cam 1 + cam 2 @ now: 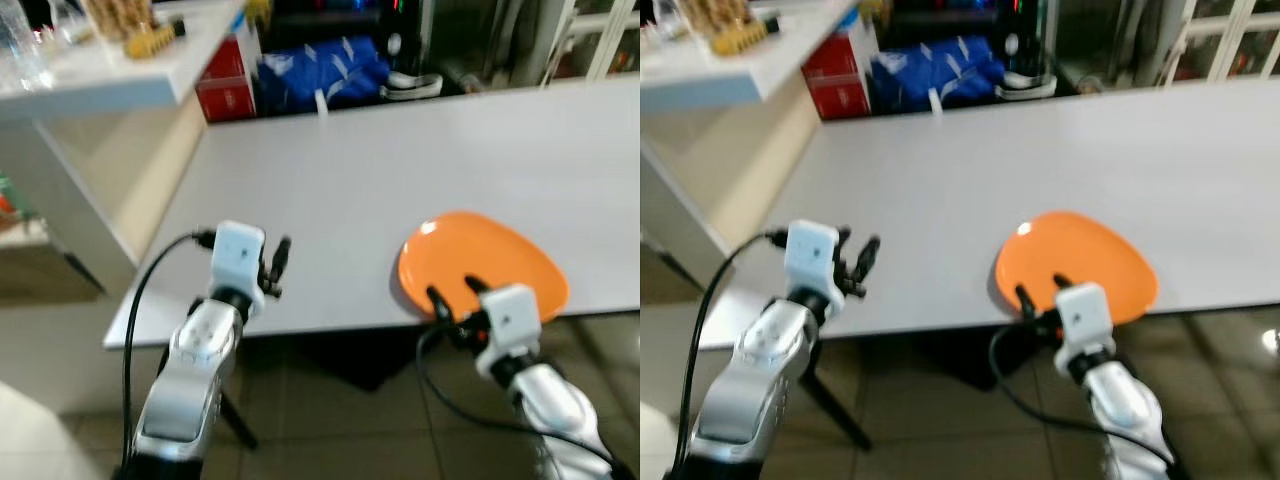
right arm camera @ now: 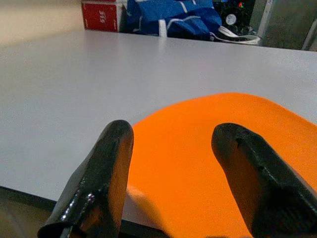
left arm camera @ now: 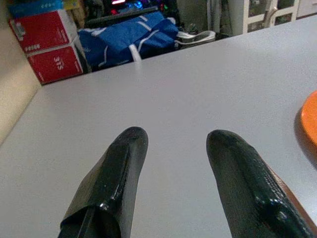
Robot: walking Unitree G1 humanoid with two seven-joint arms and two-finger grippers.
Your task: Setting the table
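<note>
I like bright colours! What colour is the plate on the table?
The plate is plain orange, best seen in the right wrist view.

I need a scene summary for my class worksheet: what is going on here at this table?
A humanoid robot stands at the near edge of a grey table. An orange plate lies flat near that edge. The right tool is open, its fingers over the near rim of the plate, not closed on it. The left tool is open too, above bare tabletop, well left of the plate and holding nothing. Behind the table are red boxes and a blue bag.
</note>
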